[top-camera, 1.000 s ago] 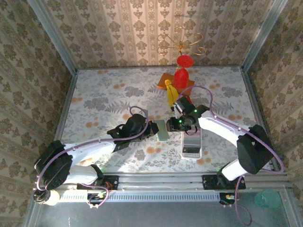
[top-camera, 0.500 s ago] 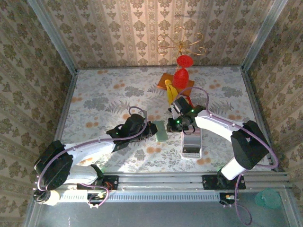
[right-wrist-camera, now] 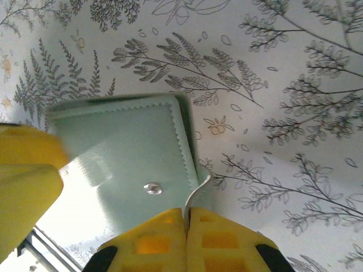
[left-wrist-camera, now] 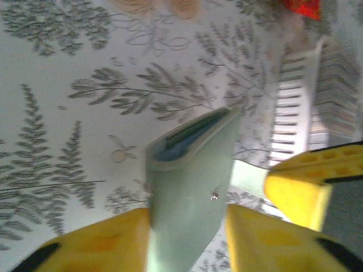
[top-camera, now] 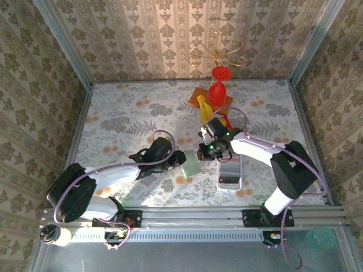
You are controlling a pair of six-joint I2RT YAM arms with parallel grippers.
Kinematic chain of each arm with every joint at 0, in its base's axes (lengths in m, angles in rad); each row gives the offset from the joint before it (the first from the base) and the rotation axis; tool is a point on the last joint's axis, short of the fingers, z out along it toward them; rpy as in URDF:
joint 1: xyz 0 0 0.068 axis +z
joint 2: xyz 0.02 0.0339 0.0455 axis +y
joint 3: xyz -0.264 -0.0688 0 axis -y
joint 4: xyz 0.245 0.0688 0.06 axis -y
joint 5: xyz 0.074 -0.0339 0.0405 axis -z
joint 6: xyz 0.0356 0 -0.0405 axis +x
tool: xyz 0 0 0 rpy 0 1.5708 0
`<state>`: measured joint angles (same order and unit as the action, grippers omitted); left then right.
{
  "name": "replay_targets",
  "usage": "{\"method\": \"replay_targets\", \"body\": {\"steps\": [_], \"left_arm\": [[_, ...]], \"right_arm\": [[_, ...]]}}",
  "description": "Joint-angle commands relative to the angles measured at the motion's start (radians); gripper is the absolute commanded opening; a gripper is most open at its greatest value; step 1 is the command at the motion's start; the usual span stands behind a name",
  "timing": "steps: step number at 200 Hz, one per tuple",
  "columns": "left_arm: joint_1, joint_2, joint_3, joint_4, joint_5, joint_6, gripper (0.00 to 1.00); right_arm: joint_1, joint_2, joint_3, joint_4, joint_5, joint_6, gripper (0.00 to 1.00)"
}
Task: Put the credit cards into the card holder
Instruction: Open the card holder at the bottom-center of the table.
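Sage-green card holder is btwn both arms, at the floral table's near half. My right gripper is pinched tight on its flap edge. My left gripper has fingers either side of it; can't tell if they're squeezing. Striped credit cards stand in a white tray beside it.

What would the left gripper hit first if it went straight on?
The sage-green soft card holder, standing between the jaws of the left gripper; past it, probably the floral tabletop.
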<state>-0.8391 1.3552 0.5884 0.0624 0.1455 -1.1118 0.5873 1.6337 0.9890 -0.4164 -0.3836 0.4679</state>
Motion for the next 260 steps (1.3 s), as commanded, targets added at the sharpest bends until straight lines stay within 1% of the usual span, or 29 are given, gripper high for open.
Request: {"method": "replay_targets", "body": {"steps": [1, 25, 37, 65, 114, 138, 171, 226, 244, 260], "left_arm": [[0.022, -0.005, -0.005, -0.148, -0.033, -0.013, 0.51], [0.026, -0.054, 0.078, -0.393, -0.136, 0.036, 0.62], [0.028, -0.076, 0.092, -0.436, -0.158, 0.049, 0.67], [0.035, -0.094, 0.057, -0.326, -0.096, 0.020, 0.70], [0.021, -0.073, 0.028, -0.133, -0.059, -0.037, 0.72], [0.020, -0.055, 0.007, -0.052, -0.041, -0.069, 0.73], [0.016, -0.047, 0.005, -0.058, -0.042, -0.074, 0.72], [0.008, -0.041, -0.005, -0.068, -0.044, -0.078, 0.72], [0.007, -0.041, -0.012, -0.070, -0.043, -0.078, 0.69], [0.009, -0.043, -0.019, -0.073, -0.040, -0.080, 0.62]], "right_arm": [[0.006, 0.027, -0.016, 0.044, -0.091, -0.021, 0.00], [0.013, -0.011, -0.036, 0.089, -0.138, -0.023, 0.00], [0.014, -0.039, -0.051, 0.118, -0.161, -0.022, 0.00], [0.017, -0.086, -0.084, 0.180, -0.201, -0.013, 0.00], [0.022, -0.140, -0.126, 0.249, -0.256, -0.009, 0.00], [0.026, -0.152, -0.134, 0.258, -0.261, -0.008, 0.00], [0.031, -0.151, -0.135, 0.264, -0.276, -0.010, 0.00], [0.037, -0.169, -0.139, 0.266, -0.267, -0.017, 0.00], [0.037, -0.170, -0.144, 0.270, -0.262, -0.014, 0.00], [0.037, -0.170, -0.144, 0.269, -0.257, -0.013, 0.00]]}}
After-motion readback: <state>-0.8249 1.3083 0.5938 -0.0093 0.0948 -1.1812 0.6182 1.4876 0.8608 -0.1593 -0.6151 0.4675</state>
